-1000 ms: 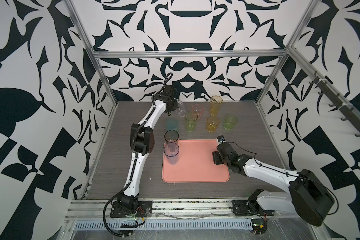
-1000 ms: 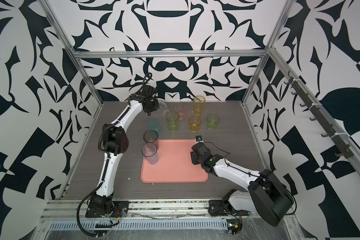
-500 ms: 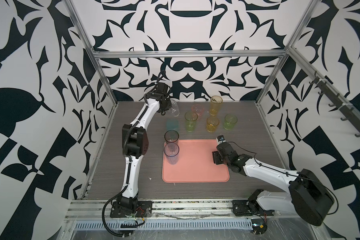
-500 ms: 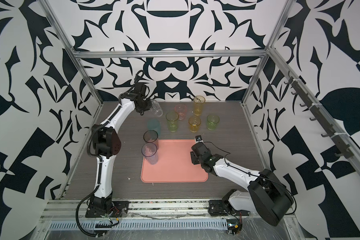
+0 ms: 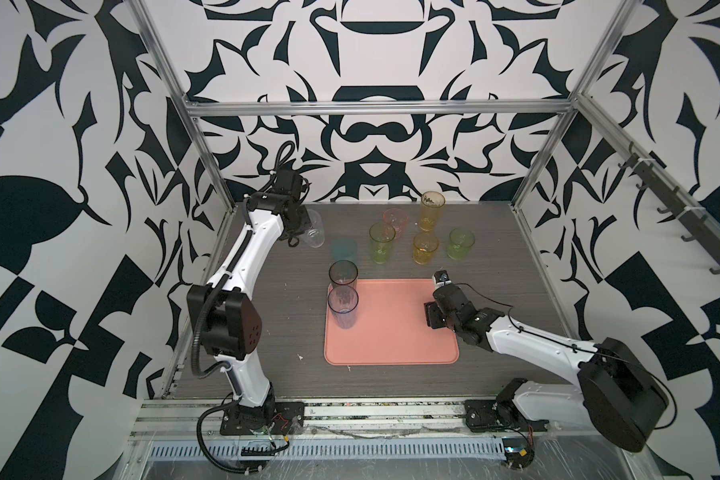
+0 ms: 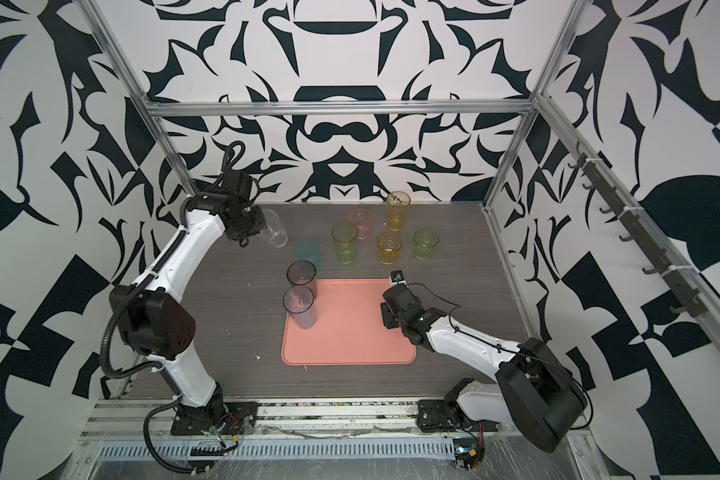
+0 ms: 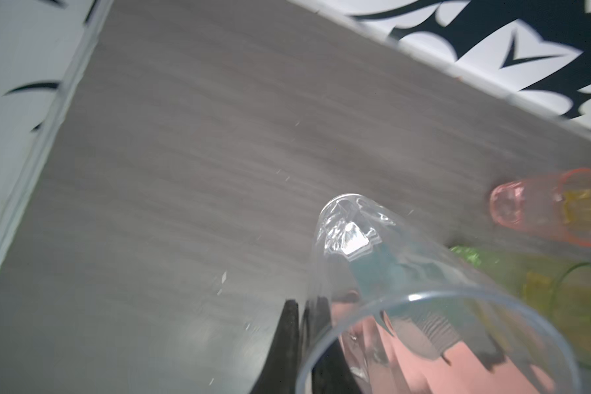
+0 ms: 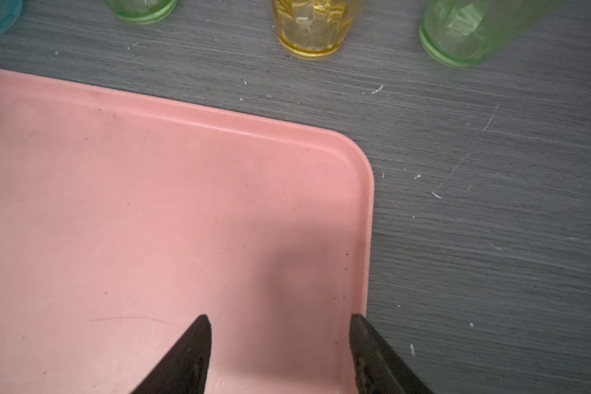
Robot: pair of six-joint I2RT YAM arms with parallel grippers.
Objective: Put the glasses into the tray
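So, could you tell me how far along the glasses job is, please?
Done: the grey glass and blue glass stand at the tray's left edge. In hand: the left hand grips the clear glass, tilted above the table's far left; the right hand hangs open over the tray. Left, behind the tray: teal glass, pink glass, two green glasses, two amber glasses.

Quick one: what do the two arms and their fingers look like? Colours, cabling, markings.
Both alike: left arm and right arm have white links with bulky black joint housings and black bases. A black corrugated hose loops along the left one; a thin black wire runs along the right. Fingers are matte black, tapering to points. No readable markings.
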